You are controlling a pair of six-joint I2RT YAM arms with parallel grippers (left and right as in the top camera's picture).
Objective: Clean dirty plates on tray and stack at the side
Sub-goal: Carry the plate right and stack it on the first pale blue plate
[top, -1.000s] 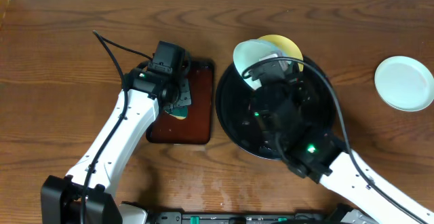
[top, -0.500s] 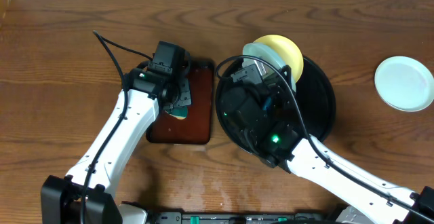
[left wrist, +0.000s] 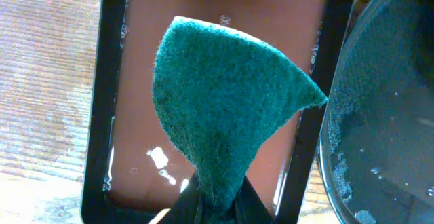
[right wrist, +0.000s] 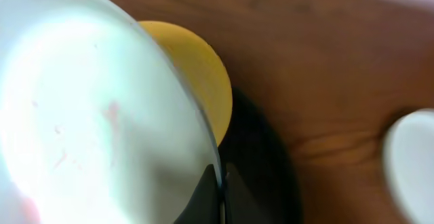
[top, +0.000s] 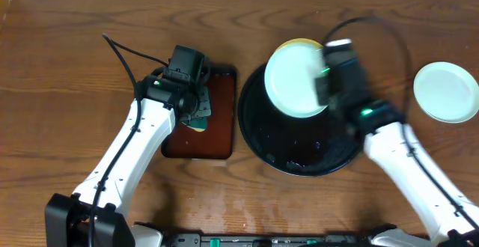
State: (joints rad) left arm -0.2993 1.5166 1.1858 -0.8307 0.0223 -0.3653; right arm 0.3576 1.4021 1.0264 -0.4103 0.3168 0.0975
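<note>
Mint-white plate [top: 294, 81] is being held by the right gripper [right wrist: 213, 191]. The jaws are clamping the plate's rim on its right edge as seen from overhead. The plate is sitting over the far part of the black tray [top: 258, 148], with its face turned up toward the overhead camera. A faint reddish smear [right wrist: 111, 111] is showing on that face in the right wrist view. Whether the plate is touching the tray cannot be told. The right arm is appearing blurred overhead.

Yellow plate [top: 301, 44] is lying under and behind the held plate at the tray's far rim, with only a crescent of it showing. The tray's glossy surface is carrying droplets of water.

Second mint-white plate [top: 447, 91] is lying flat on the table [top: 67, 60], well apart from the tray on the right side.

Left of the black tray and just beside it, a brown tray [top: 213, 144] is sitting on the table. The left gripper [left wrist: 215, 202] is hanging over it. Its jaws are pinching the lower end of a green sponge [left wrist: 224, 102], which is fanning out above them in the left wrist view. A wet sheen is showing on the brown tray's floor.
</note>
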